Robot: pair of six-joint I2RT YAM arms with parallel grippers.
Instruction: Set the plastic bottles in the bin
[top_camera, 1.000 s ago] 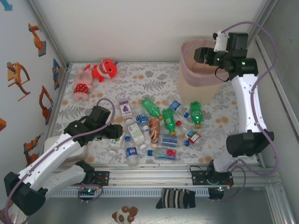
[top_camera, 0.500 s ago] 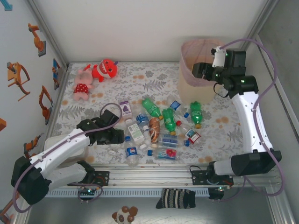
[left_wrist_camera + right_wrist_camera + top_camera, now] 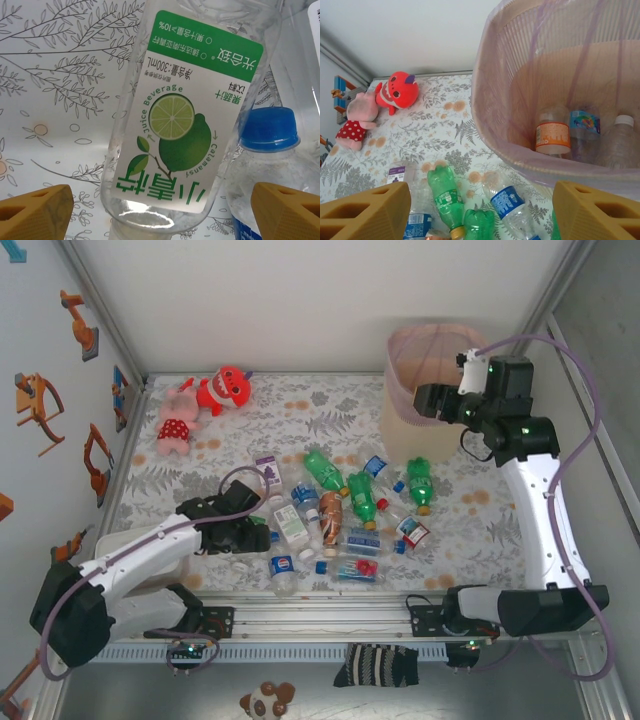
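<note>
The left claw, spread wide and pinching nothing, hovers over the lime-label bottle, whose long axis runs straight ahead between its fingers, neck end seemingly nearest.

Lowers left gripper toward the plastic bottles | spreads jaws wider, fingers now either side of the lime-label bottle | draws right gripper back from over the bin toward its near wall | drops right elbow toward the near rail
</note>
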